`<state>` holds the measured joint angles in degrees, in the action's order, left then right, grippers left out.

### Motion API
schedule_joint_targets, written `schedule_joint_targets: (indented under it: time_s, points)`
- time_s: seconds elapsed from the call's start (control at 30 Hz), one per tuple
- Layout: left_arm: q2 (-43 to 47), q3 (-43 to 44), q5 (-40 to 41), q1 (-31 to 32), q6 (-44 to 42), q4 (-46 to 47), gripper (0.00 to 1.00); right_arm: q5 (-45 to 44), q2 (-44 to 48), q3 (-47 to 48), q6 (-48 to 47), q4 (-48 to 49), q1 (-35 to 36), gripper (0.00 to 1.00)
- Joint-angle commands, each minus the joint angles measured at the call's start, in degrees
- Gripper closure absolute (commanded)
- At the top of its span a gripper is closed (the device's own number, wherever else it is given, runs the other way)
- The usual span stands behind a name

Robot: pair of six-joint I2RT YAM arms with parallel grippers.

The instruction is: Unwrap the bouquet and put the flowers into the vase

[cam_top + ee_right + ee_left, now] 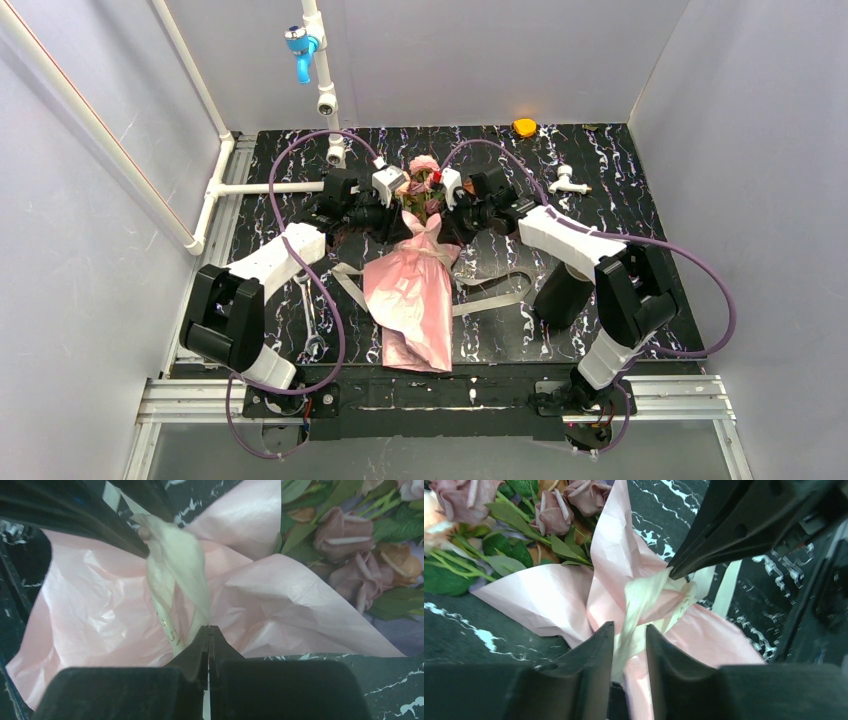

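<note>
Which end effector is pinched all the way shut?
The right end effector: its fingers meet with no gap, pinching the beige ribbon. The left end effector shows a gap between its fingers, the ribbon running through.

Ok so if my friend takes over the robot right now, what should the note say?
Left gripper: jaws slightly apart, ribbon running between them.
Right gripper: shut on the ribbon.
Bouquet lies on the table, flowers at its far end; vase sits by the right arm.
Done: nothing yet; paper tied at the neck.
To do: undo ribbon, open paper, put flowers in vase.
</note>
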<state>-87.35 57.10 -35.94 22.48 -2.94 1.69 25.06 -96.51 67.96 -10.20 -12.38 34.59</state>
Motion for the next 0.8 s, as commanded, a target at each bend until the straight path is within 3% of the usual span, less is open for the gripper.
schedule_joint_targets:
  time_s: [0.0, 0.23, 0.43, 0.6, 0.77]
  points:
    - [2.1, 0.1, -2.7, -0.3, -4.9, -1.3, 0.59, 3.5, 4.2, 4.2, 4.1, 4.7, 0.0, 0.99]
    - [7.5, 1.6, -4.6, 0.0, -6.8, 0.9, 0.47, 6.0, 3.6, 7.6, 10.4, 7.3, 0.0, 0.99]
    - [8.0, 1.5, -4.4, 0.9, -6.9, 0.7, 0.54, 5.8, 2.0, 8.4, 14.6, 9.8, 0.0, 0.99]
    - [10.1, -0.2, -2.0, 1.2, -4.7, 0.2, 0.69, 5.2, 1.1, 8.6, 17.9, 11.1, 0.0, 0.99]
    - [14.2, -3.7, -0.3, 4.3, -1.9, 0.1, 0.63, 4.4, -0.3, 10.0, 19.9, 11.1, -0.5, 0.99]
